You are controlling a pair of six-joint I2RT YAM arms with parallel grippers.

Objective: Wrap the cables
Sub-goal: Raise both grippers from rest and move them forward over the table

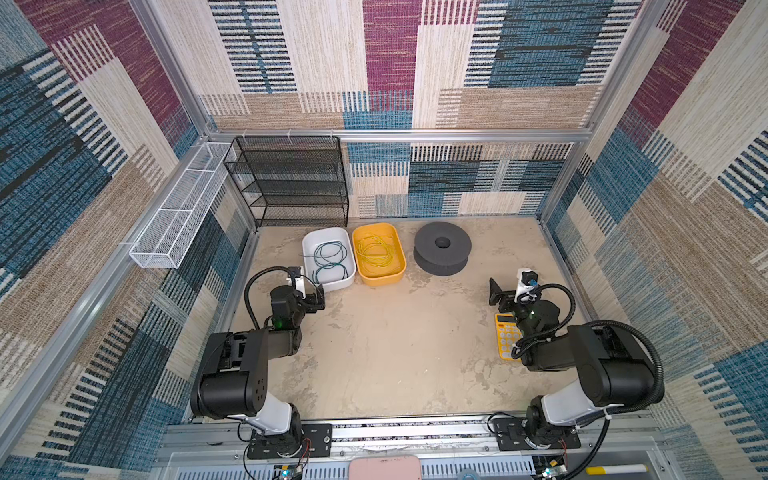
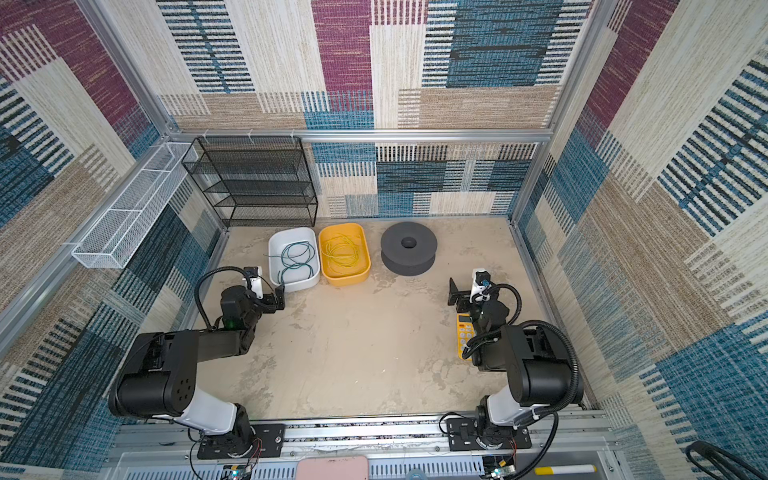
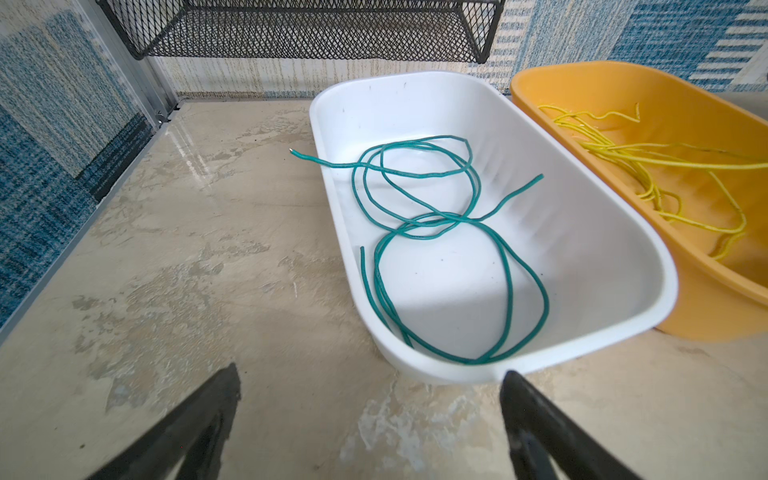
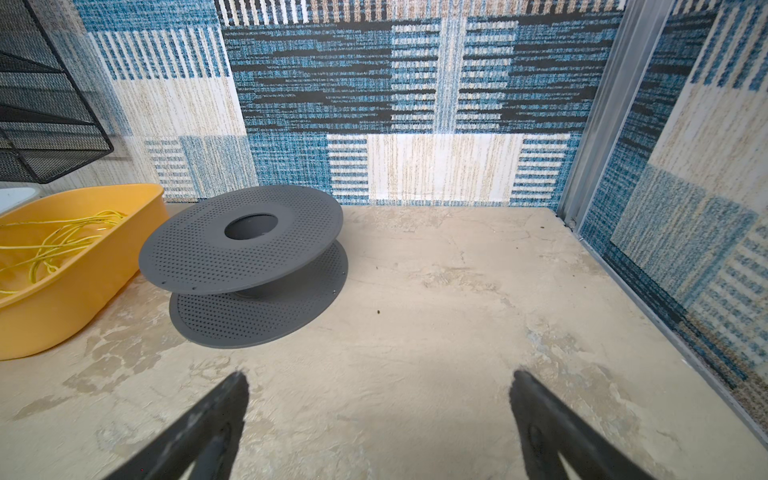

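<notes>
Both grippers are spread wide and hold nothing. The left gripper (image 3: 372,372) sits low at the near end of 1 white tub (image 3: 415,104); whether a fingertip touches its rim cannot be told. The right gripper (image 4: 379,375) hangs over bare table (image 1: 395,340), close to the yellow calculator.

From largest to smallest: 1 mottled beige table fills the floor of a booth with patterned walls. 2 black-and-white robot arms (image 1: 232,374) rise from the near edge, 1 on each side. 1 black mesh shelf rack (image 1: 291,183) stands at the back left. 1 long white wire basket (image 1: 178,216) hangs on the left wall.

1 dark gray perforated spool (image 4: 232,253) lies on 1 flange at the back, with its hub hole facing up. It sits just beside 1 yellow tub (image 3: 685,104). The yellow tub sits just beside the white tub, both in front of the rack. 1 yellow calculator (image 1: 505,336) lies partly hidden under the right arm.

Teal-green cable (image 3: 451,217) lies in loose loops inside the white tub, with 1 end poking over the rim. 3 ends show, so there is more than 1 length. Yellow cable (image 3: 606,148) lies in a loose coil inside the yellow tub; the number of lengths cannot be told.
</notes>
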